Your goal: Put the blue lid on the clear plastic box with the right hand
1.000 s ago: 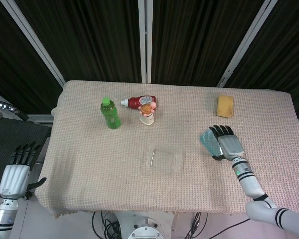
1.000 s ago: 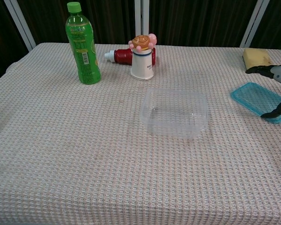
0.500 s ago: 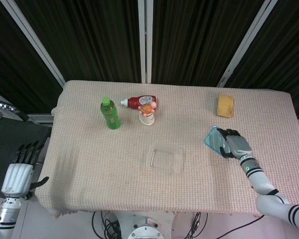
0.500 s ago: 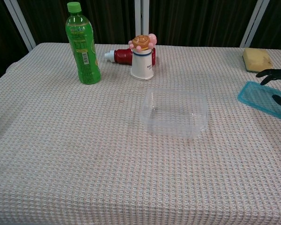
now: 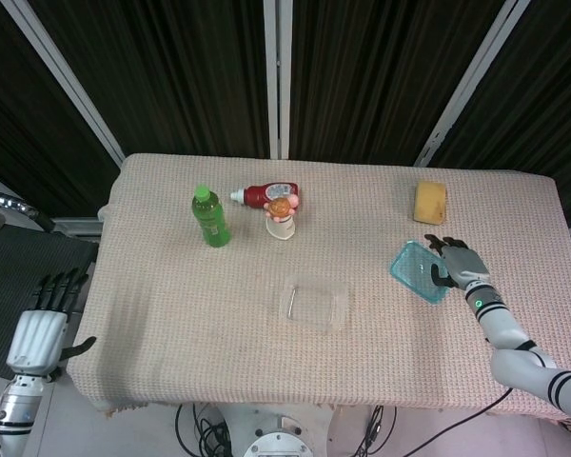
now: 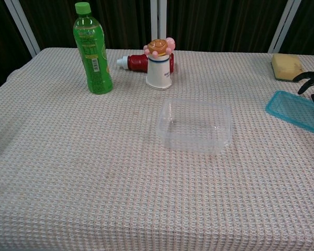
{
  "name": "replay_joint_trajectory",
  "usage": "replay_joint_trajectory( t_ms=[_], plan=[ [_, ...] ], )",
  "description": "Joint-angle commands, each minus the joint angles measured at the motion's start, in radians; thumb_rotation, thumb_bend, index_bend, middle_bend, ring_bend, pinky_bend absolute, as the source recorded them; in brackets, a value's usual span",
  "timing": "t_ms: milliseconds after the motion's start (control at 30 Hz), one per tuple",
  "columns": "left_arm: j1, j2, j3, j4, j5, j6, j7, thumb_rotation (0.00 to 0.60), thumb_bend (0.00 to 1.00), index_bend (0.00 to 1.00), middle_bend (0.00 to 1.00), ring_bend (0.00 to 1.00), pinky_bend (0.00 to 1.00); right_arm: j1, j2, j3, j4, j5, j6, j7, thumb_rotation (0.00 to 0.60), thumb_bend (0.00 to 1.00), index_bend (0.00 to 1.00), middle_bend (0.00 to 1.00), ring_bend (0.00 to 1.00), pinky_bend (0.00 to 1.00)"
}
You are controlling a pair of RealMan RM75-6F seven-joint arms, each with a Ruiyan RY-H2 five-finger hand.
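Blue lid: the blue lid lies on the tabletop right of its middle, well apart from the clear plastic box and to its right; in the chest view it runs off the frame's right side.
Right robot hand: the right robot hand sits at the lid's right edge, its dark fingertips over or on that edge; I cannot tell from either view whether it grips the lid or only touches it.
Clear plastic box: the clear plastic box stands open and upright near the middle of the tabletop, with nothing visible inside it.
Left robot hand: the left robot hand hangs beyond the tabletop's left edge, fingers straight and apart, holding nothing.
Green bottle: the green bottle stands upright at the far left.
Red bottle: the red bottle lies on its side behind the white cup.
White cup: the white cup stands just in front of the red bottle, with pink and brown shapes on top.
Yellow sponge: the yellow sponge lies near the far right corner, behind the lid.
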Motion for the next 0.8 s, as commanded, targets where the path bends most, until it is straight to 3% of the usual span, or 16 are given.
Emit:
replay_joint_trajectory(
  t_ms=[33, 567, 600, 700, 767, 800],
  plan=[
    [-0.001, 0.000, 0.000, -0.002, 0.000, 0.000, 0.002, 0.600, 0.00, 0.06, 0.00, 0.00, 0.00, 0.002, -0.022, -0.008, 0.021, -0.009, -0.007, 0.008, 0.600, 0.64, 0.00, 0.17, 0.00, 0.00],
    [-0.002, 0.000, 0.000, -0.009, 0.003, 0.005, 0.010, 0.600, 0.00, 0.06, 0.00, 0.00, 0.00, -0.067, 0.045, -0.069, -0.220, -0.349, 0.168, 0.129, 0.600, 0.62, 0.00, 0.18, 0.00, 0.00],
    [-0.001, 0.001, 0.000, -0.008, 0.003, 0.007, 0.008, 0.600, 0.00, 0.06, 0.00, 0.00, 0.00, -0.076, 0.047, -0.072, -0.225, -0.356, 0.190, 0.120, 0.600, 0.55, 0.00, 0.18, 0.00, 0.00],
    [0.002, 0.002, 0.002, -0.006, 0.003, 0.011, 0.002, 0.600, 0.00, 0.06, 0.00, 0.00, 0.00, -0.110, 0.049, -0.081, -0.237, -0.355, 0.265, 0.062, 0.600, 0.20, 0.00, 0.12, 0.00, 0.00],
    [0.003, 0.002, 0.003, -0.003, 0.003, 0.013, -0.002, 0.600, 0.00, 0.06, 0.00, 0.00, 0.00, -0.127, 0.055, -0.092, -0.256, -0.341, 0.290, 0.012, 0.600, 0.05, 0.00, 0.08, 0.00, 0.00],
    [0.003, 0.001, 0.003, -0.002, 0.004, 0.013, -0.004, 0.600, 0.00, 0.06, 0.00, 0.00, 0.00, -0.132, 0.058, -0.096, -0.263, -0.332, 0.294, -0.012, 0.600, 0.02, 0.00, 0.07, 0.00, 0.00]
  ],
)
